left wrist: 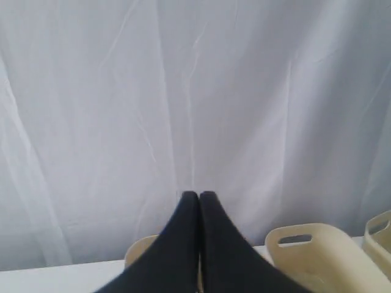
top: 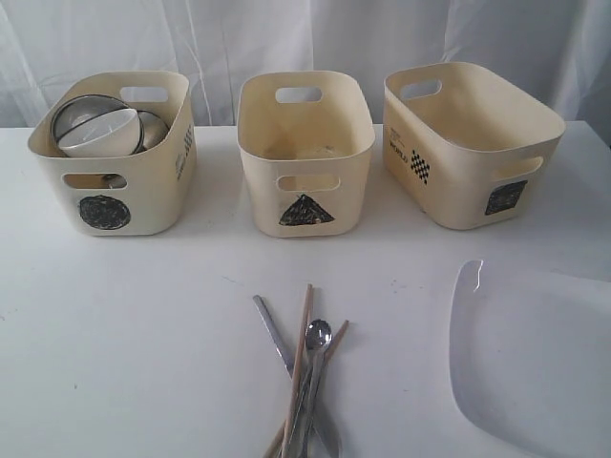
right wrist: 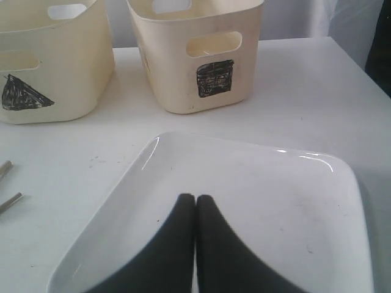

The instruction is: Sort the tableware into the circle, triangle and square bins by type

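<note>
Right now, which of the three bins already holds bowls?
The circle bin, leftmost in the exterior view: a white bowl and steel bowl sit inside. No tableware shows in the triangle bin or square bin.

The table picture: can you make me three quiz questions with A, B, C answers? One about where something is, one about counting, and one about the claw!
1. Where is the white bowl?
A. on the table
B. in the triangle bin
C. in the circle bin

2. How many bins are there?
A. two
B. three
C. four

3. How is the right claw?
A. shut
B. wide open
C. half open

Answers:
1. C, because the white bowl sits inside the bin with the black circle drawn on its front.
2. B, because three cream bins stand in a row in the exterior view.
3. A, because its two black tips touch in the right wrist view, with nothing between them.
</note>
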Tool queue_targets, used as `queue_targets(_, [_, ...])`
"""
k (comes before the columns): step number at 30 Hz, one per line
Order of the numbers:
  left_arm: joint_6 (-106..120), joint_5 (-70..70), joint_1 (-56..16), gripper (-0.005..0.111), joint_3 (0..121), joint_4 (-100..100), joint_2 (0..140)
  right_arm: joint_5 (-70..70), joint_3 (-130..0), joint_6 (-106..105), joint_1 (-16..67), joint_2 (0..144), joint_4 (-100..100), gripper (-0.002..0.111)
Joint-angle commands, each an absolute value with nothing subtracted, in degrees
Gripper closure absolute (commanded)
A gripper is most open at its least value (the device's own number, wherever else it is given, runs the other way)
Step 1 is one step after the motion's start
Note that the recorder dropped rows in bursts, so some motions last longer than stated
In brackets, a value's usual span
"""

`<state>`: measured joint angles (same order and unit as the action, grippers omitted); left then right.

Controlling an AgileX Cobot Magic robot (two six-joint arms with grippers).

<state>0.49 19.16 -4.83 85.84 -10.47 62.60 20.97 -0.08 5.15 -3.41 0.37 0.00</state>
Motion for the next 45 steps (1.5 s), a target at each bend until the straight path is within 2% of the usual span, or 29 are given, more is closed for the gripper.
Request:
queue_targets(1, [0.0, 28.3, -4.74, 0.107, 85.67, -2.72, 61.32, 20.26, 0.0, 4.9, -3.39, 0.0, 0.0, 0.108])
queue_targets(4, [0.0, 33.28, -4.74, 0.107, 83.18, 0.78, 60.68, 20.26, 0.0, 4.9, -3.39, 0.0, 0.0, 0.108])
queue_targets(9, [-0.44, 32.74, -4.74, 0.107, 74.0, 1.41, 53.7, 20.26, 0.0, 4.9, -3.39, 0.0, 0.0, 0.108])
queue_targets(16, [-3.81, 39.16, -4.74, 0.107, 55.37, 1.0, 28.84, 20.26, 0.0, 4.9, -3.39, 0.0, 0.0, 0.108])
queue_targets(18, [-3.65, 48.06, -4.74, 0.107, 55.35, 0.72, 23.06, 20.26, 0.0, 4.9, -3.39, 0.0, 0.0, 0.108])
queue_targets(21, [-3.21, 50.45, -4.74, 0.107, 55.35, 4.31, 16.82, 20.26, 0.0, 4.9, -3.39, 0.0, 0.0, 0.108])
queue_targets(24, [-2.95, 51.27, -4.74, 0.107, 54.31, 7.28, 15.72, 20.26, 0.0, 4.9, -3.39, 0.0, 0.0, 0.108])
queue_targets(27, [-5.28, 54.33, -4.74, 0.107, 45.94, 9.26, 15.72, 20.26, 0.0, 4.9, -3.39, 0.0, 0.0, 0.108])
queue_targets(32, [-19.9, 57.19, -4.74, 0.107, 32.1, -2.55, 15.72, 20.26, 0.0, 4.9, -3.39, 0.0, 0.0, 0.108])
queue_targets(45, [-21.92, 56.43, -4.74, 0.107, 30.57, -0.72, 14.35, 20.26, 0.0, 4.9, -3.39, 0.0, 0.0, 0.108])
